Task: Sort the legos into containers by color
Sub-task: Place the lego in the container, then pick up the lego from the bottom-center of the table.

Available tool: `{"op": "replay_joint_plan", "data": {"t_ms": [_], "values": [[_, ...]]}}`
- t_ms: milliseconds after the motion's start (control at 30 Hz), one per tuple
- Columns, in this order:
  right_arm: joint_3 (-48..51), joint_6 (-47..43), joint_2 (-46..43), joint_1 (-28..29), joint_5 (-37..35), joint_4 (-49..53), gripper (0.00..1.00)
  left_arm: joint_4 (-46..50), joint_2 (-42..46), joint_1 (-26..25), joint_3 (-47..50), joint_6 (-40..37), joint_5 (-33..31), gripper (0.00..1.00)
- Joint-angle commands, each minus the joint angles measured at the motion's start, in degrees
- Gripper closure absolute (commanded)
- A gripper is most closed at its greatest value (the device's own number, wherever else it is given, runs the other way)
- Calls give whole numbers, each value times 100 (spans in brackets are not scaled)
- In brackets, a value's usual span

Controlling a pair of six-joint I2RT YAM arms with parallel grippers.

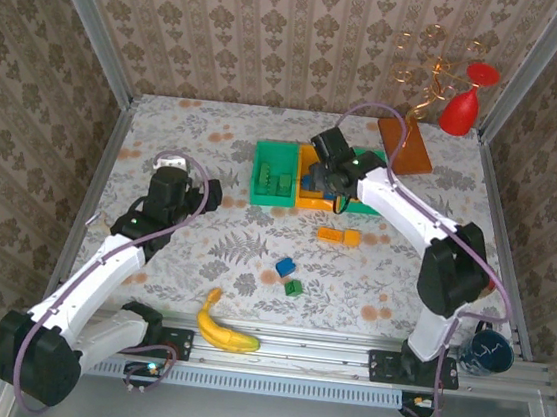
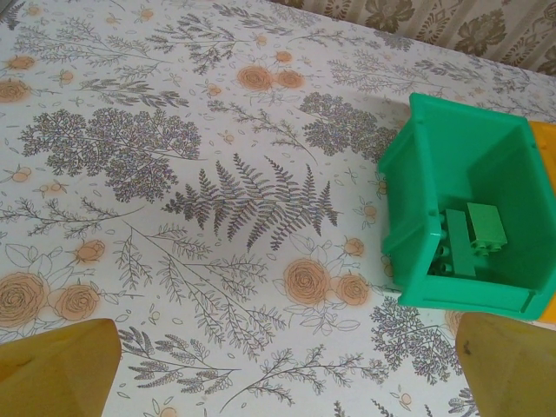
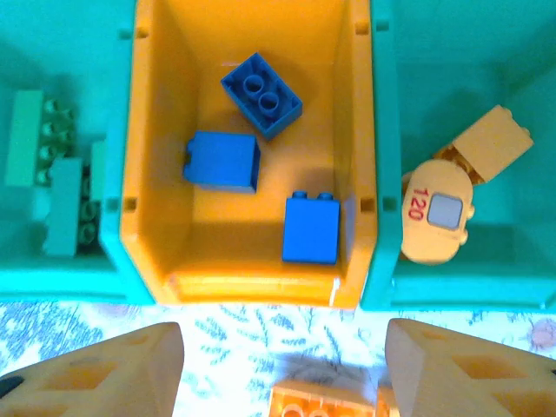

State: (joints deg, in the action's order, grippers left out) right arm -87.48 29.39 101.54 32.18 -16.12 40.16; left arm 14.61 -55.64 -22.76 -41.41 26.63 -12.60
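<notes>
While my right jaws hang spread and empty over the orange bin [image 3: 252, 282] with three blue legos [image 3: 223, 161] inside, my left jaws gape above the surface [image 2: 174, 217] beside a green bin [image 2: 417, 226] holding green legos [image 2: 473, 239].

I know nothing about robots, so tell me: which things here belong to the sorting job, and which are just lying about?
For the job: left green bin, orange bin, right green bin; loose on the table, orange brick, blue brick, green brick.
Just lying about: banana, brown board, red glass, dark mug.
</notes>
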Motion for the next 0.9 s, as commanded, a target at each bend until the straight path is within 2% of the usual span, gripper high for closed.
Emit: {"op": "replay_joint_plan", "data": {"t_ms": [0, 167, 333, 633, 867], "values": [[382, 296, -510, 158, -76, 298, 35, 66, 111, 44, 28, 108, 61, 0], [846, 528, -1106, 489, -65, 515, 34, 26, 106, 53, 36, 122, 67, 0], [1118, 829, -1319, 972, 37, 836, 33, -11, 72, 62, 36, 133, 97, 0], [1542, 1287, -1256, 1725, 691, 791, 31, -11, 69, 96, 10, 132, 98, 0], [1578, 1265, -933, 2156, 1044, 653, 29, 15, 77, 114, 12, 140, 100, 0]]}}
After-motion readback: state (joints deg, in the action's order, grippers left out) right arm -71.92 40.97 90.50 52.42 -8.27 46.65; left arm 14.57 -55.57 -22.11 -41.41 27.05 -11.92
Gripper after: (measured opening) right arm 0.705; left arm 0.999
